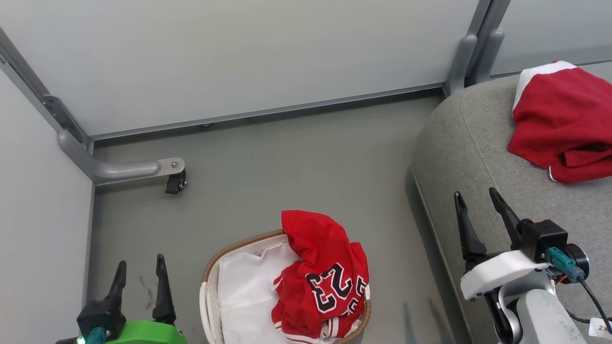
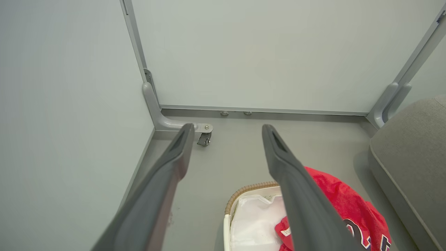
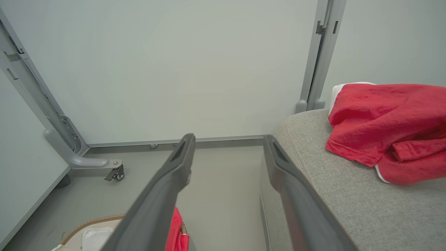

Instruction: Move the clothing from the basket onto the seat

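The left end effector (image 1: 140, 262), at the lower left of the head view, has its two fingers spread wide and holds nothing. The right end effector (image 1: 475, 192), at the lower right, is wide and empty too, over the edge of the seat (image 1: 478, 143). The number 23 jersey (image 1: 325, 272) lies heaped in the basket (image 1: 239, 246) at the bottom middle, spilling over the rim. The red garment with white trim (image 1: 564, 124) lies on the seat at the upper right. A grab could pinch the white liner (image 1: 244, 286) along with the jersey, and the basket might tip. A small pinch could slip, dropping the jersey on the floor (image 1: 287, 167).
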Tool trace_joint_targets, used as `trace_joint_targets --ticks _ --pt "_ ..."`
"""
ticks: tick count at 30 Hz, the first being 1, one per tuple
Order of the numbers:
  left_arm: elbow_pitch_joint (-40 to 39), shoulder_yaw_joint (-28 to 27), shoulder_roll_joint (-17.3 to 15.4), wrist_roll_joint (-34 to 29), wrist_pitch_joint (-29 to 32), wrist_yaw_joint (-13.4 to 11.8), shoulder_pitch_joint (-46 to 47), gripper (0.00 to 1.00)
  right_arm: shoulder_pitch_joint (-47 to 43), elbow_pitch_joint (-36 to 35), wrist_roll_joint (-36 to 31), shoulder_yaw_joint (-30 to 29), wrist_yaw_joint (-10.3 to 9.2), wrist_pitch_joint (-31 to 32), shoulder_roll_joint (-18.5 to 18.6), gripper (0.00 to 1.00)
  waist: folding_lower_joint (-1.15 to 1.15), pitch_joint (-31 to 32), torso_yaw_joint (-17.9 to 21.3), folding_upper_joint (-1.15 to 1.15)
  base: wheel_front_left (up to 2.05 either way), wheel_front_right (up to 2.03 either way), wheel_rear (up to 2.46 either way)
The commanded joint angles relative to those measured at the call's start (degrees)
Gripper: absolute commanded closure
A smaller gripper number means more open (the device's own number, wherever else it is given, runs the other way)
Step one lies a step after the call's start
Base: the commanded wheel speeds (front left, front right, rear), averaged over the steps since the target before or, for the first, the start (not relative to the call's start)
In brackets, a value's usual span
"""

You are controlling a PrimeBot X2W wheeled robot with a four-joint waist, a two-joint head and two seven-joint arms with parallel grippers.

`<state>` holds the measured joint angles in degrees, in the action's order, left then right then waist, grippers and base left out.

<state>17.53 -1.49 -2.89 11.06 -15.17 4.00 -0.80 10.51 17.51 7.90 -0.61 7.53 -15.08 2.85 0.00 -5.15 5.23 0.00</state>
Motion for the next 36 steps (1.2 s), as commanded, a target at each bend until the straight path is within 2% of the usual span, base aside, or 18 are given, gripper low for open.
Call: trace_joint_targets --ticks 1,10,22,36 --pt "0.1 0.4 -0.1 0.5 0.0 -0.1 -0.3 0.0 0.0 -0.2 0.2 0.1 -0.08 -0.1 0.2 0.0 0.0 -0.6 0.2 0.0 0.0 0.0 0.0" --pt "2.7 4.4 -0.1 0.4 0.0 1.9 7.0 0.0 5.3 -3.4 2.3 1.6 -0.08 -0.1 0.2 0.0 0.0 -8.6 1.9 0.0 0.0 0.0 0.0" --pt "11.3 12.0 -0.1 1.6 0.0 3.5 20.4 0.0 13.9 -7.8 5.1 5.7 -0.08 -0.1 0.2 0.0 0.0 -21.9 6.3 0.0 0.0 0.0 0.0" --pt "26.9 26.7 -2.7 9.3 0.0 3.5 33.7 0.0 20.3 -11.6 7.9 10.5 -0.08 -0.1 0.1 0.0 0.0 -34.4 11.5 0.0 0.0 0.0 0.0"
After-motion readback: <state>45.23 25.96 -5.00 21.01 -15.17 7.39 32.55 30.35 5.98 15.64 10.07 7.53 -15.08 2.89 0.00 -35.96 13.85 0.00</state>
